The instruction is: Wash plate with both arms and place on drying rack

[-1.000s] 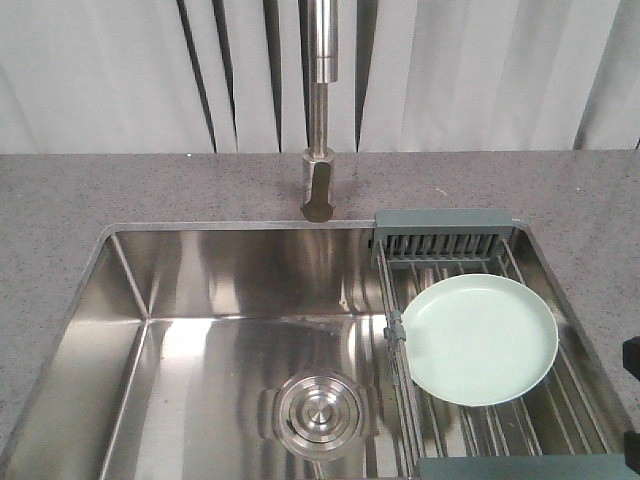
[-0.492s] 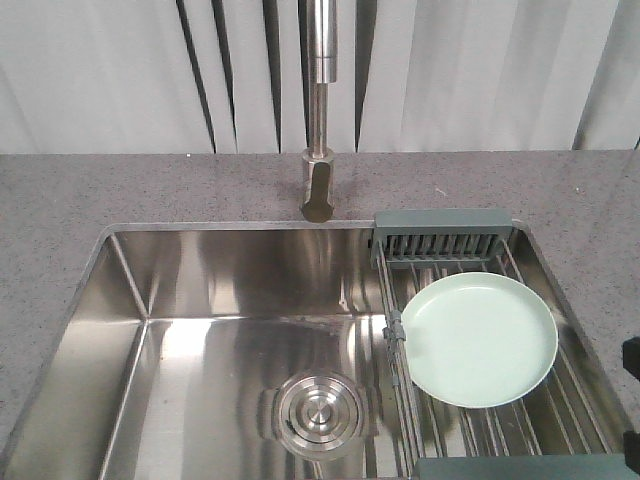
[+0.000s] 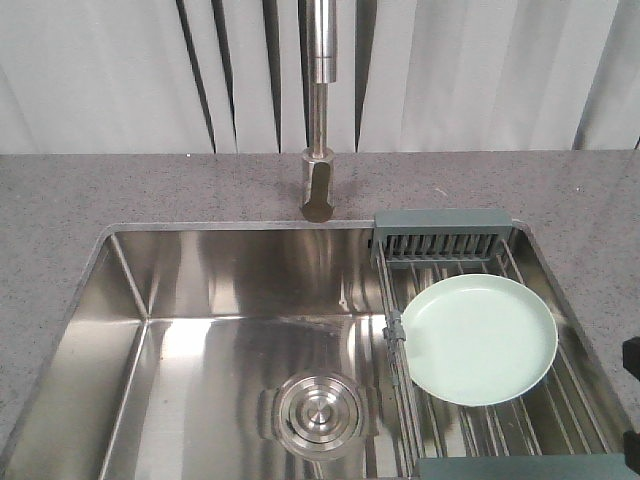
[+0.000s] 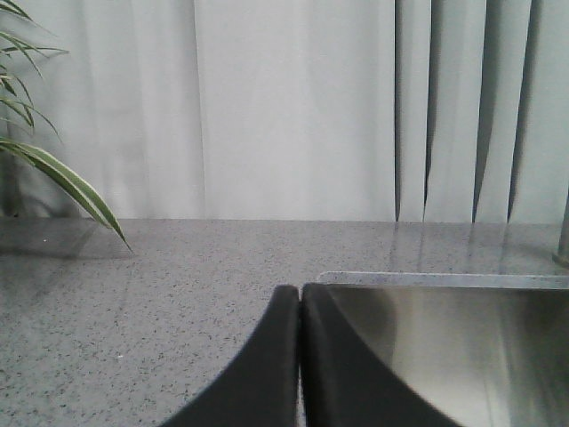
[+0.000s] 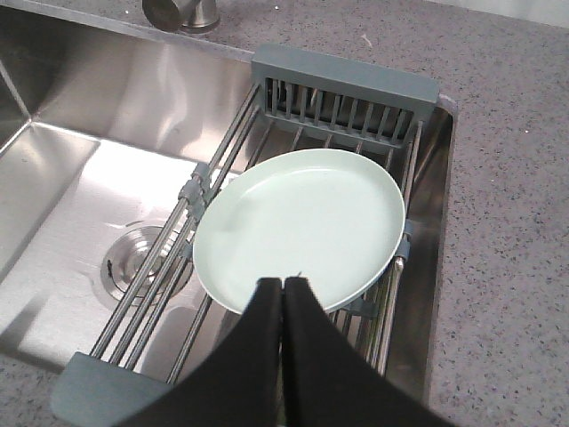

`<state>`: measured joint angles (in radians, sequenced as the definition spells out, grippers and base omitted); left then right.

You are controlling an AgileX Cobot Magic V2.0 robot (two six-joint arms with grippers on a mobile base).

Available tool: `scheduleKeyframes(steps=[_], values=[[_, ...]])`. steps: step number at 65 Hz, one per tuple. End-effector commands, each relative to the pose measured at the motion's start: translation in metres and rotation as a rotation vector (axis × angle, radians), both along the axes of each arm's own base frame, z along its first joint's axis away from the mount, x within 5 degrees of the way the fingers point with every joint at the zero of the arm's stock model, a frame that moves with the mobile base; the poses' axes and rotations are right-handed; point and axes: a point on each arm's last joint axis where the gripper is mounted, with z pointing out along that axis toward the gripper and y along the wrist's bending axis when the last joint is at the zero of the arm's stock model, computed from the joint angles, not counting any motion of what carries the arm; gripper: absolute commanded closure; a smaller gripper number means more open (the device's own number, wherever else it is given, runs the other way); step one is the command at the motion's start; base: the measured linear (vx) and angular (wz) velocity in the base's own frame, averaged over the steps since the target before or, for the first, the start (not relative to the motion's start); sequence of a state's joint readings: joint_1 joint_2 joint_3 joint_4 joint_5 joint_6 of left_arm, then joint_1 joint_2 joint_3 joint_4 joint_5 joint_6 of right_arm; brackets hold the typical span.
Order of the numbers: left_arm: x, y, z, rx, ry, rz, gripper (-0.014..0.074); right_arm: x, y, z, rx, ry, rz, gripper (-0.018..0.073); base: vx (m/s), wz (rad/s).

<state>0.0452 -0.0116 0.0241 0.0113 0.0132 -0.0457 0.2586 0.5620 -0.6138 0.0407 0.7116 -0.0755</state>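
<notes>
The pale mint-green plate [image 3: 479, 339] [image 5: 300, 228] lies flat on the drying rack [image 3: 441, 240] [image 5: 343, 89], which spans the right side of the sink. My right gripper [image 5: 283, 282] hangs above the plate's near rim, its black jaws pressed together with nothing between them. A black piece of the right arm [image 3: 631, 357] shows at the right edge of the front view. My left gripper [image 4: 300, 288] is shut and empty, over the countertop by the sink's left rim.
A steel faucet [image 3: 320, 110] rises behind the sink [image 3: 200, 300], whose drain [image 3: 318, 412] sits in the basin's middle. Grey speckled countertop [image 3: 90, 190] surrounds the sink. Plant leaves [image 4: 53, 173] hang at the left in the left wrist view. Pale curtains close off the back.
</notes>
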Motion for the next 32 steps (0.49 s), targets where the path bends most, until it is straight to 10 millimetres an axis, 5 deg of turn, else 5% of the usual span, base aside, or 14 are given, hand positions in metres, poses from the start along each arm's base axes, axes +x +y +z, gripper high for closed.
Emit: scheduleKeyframes(steps=[1,32], values=[[-0.0036,0.0000,0.0161,0.005,-0.124,0.003,0.0603,0.0031,-0.0002,0.0138,0.014,-0.090,-0.006,0.0568,0.00,0.00],[-0.0035,0.0000,0.0158,0.000,-0.114,0.002,0.0603,0.0031,-0.0002,0.0138,0.014,-0.090,-0.006,0.0568,0.00,0.00]])
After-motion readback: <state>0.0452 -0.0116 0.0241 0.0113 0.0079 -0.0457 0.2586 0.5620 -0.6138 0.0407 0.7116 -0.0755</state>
